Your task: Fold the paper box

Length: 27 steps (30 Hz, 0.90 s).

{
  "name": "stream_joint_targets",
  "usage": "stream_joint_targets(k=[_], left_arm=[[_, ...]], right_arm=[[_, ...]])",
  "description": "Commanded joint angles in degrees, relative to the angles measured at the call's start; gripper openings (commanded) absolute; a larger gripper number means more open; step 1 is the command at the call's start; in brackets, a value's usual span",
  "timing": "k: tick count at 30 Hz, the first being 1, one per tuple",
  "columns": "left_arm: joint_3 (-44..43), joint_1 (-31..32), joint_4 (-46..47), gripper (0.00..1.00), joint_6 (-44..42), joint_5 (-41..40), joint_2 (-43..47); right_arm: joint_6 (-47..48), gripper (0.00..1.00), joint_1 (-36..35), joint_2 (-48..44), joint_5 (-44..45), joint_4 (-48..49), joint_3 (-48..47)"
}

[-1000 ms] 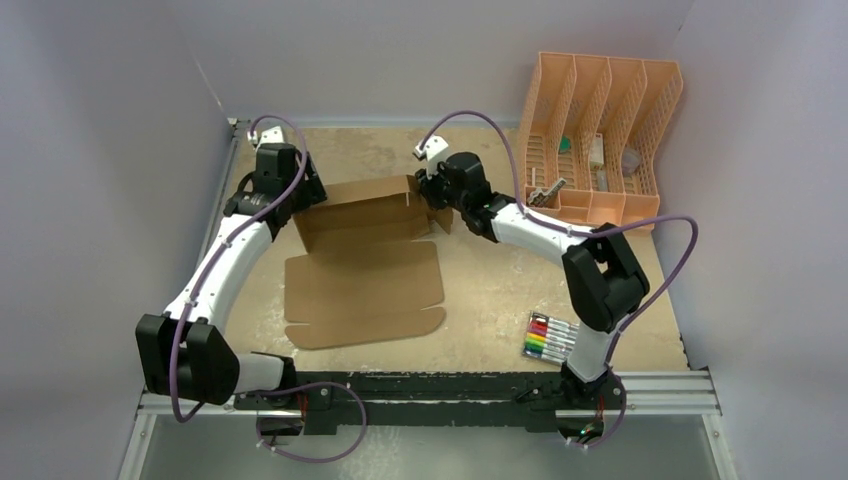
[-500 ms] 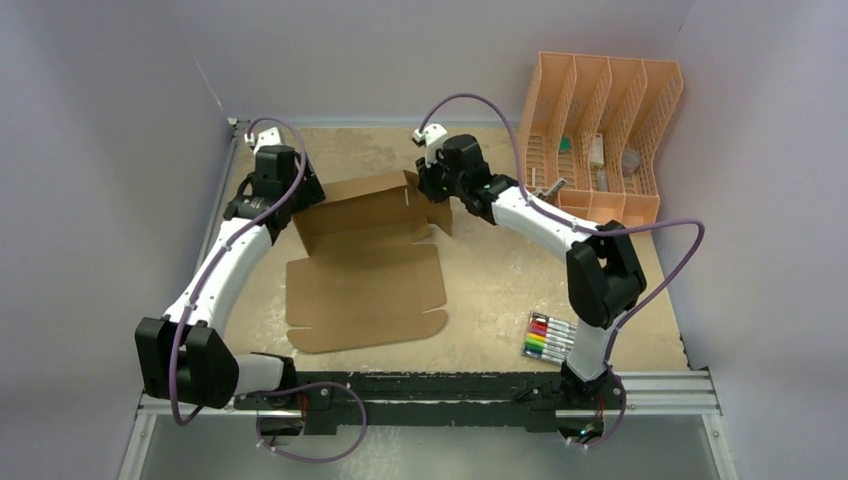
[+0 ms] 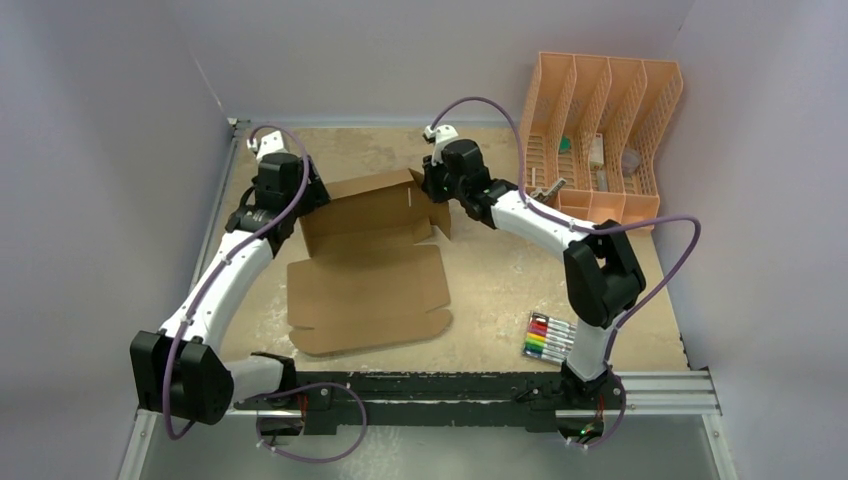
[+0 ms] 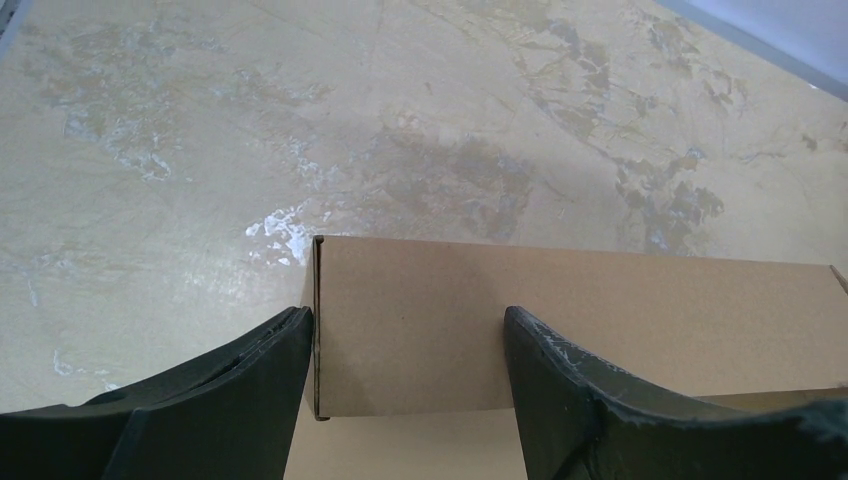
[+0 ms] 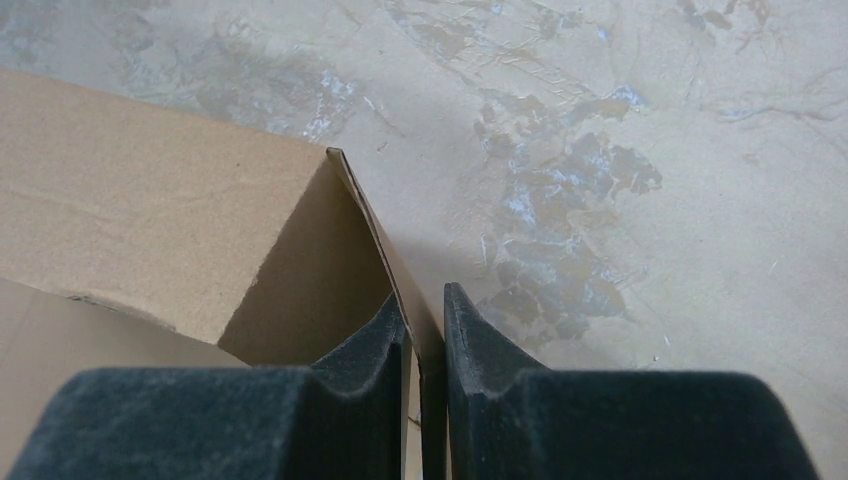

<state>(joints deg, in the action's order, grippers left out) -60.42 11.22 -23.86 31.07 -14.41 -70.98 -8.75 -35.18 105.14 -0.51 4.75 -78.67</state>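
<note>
Paper box: a plain brown corrugated paper box, half formed, sits on the far middle of the mottled beige table, between my two arms.
Box shape: its long back wall stands upright. A side flap rises at each far corner. The broad lid panel lies flat on the table, reaching toward my bases, with rounded tabs at its near corners.
Right pincer: my right pincer is at the box's far right corner. Its two dark pads are almost together, nipping the thin top edge of the upright side flap. The cardboard edge runs straight down into the narrow slit between them.
Right flap: it stands at an angle to the back wall, meeting it at a sharp corner crease.
Left pincer: my left pincer is at the box's far left corner, with its fingers spread wide and nothing clamped. The face of an upright cardboard panel fills the space between them. The left finger sits right at the panel's vertical end edge, though I cannot tell whether it touches.
Right of the box: a peach slotted organizer stands at the far right of the table, with small items in its compartments.
Near right: a pack of coloured markers lies flat beside my right arm's base, well apart from the box.
</note>
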Motion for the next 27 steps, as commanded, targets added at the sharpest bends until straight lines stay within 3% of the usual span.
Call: stream_joint_targets(k=[1, 9, 12, 16, 22, 27], left_arm=[[2.4, 3.3, 5.7, 0.68, 4.5, 6.1, 1.3], [1.4, 4.0, 4.8, 0.68, -3.4, 1.4, 3.4], [3.3, 4.0, 6.0, 0.68, -2.2, 2.7, 4.6], [5.8, 4.0, 8.3, 0.68, -2.6, 0.2, 6.4], [4.5, 4.0, 8.3, 0.69, -16.1, -6.7, 11.4], [4.6, 4.1, 11.7, 0.71, -22.6, -4.8, 18.2]], right_arm=[[-7.2, 0.17, -1.6, 1.1, -2.6, 0.4, -1.2], [-3.1, 0.18, -1.2, 0.4, -0.5, 0.3, -1.9], [-2.3, 0.18, -1.0, -2.1, -4.3, 3.2, -0.4], [-0.3, 0.18, -1.1, -2.4, -2.7, 5.1, 2.1], [8.2, 0.17, -0.8, -2.1, 4.0, 6.9, 7.1], [10.1, 0.17, -0.8, -2.9, 2.7, 7.8, 7.4]])
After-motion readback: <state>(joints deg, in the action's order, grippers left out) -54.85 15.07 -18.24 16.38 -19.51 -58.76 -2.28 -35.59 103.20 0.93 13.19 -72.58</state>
